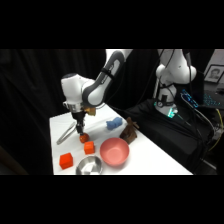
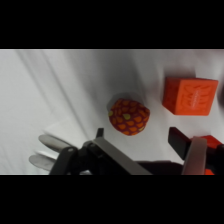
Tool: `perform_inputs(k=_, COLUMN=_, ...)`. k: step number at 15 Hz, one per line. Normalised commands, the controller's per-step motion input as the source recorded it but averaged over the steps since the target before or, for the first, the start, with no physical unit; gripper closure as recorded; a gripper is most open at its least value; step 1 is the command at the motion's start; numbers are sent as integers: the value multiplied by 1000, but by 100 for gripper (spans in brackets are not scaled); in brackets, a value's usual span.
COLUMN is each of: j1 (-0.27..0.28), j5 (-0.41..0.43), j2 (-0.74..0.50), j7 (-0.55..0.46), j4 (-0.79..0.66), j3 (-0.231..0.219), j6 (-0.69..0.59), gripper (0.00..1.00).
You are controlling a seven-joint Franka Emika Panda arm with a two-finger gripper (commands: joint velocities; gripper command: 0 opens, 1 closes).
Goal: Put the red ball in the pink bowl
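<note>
Two fingers of the gripper (image 2: 137, 142) stand spread wide with nothing between them, and the red ball (image 2: 130, 116) lies on the white table (image 2: 65, 85) just ahead of their tips, roughly on the line midway between them but not yet inside the gap. In the side view the gripper (image 1: 80, 131) hangs straight above the ball (image 1: 82, 136), very close to it. An orange cube (image 2: 189, 96) sits near the ball, off beyond one finger, and metal tongs (image 2: 50, 150) lie past the other. The pink bowl (image 1: 115, 151) waits well apart from the tool, beyond that cube on the table. The ball's surface looks dimpled and patterned, so it is probably light and fairly grippy, perhaps a little soft, yet being round it may roll if nudged. Closing across its widest middle, with the fingers low around it, seems the safest hold.
</note>
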Motion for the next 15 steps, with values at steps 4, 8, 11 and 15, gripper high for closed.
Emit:
perform_inputs(k=4, j1=-14, j5=115, j2=211, j7=52, j4=253, j3=5, j6=62, gripper=0)
perform_inputs(k=8, j1=-10, j5=112, j2=184, j7=41, j4=220, j3=-5, j6=58, gripper=0)
perform_inputs(k=11, j1=-5, j5=106, j2=158, j7=32, j4=187, j3=-19, j6=60, gripper=0)
perform_inputs(k=15, j1=11, j5=88, j2=104, j7=35, j4=125, j3=-34, j6=66, gripper=0)
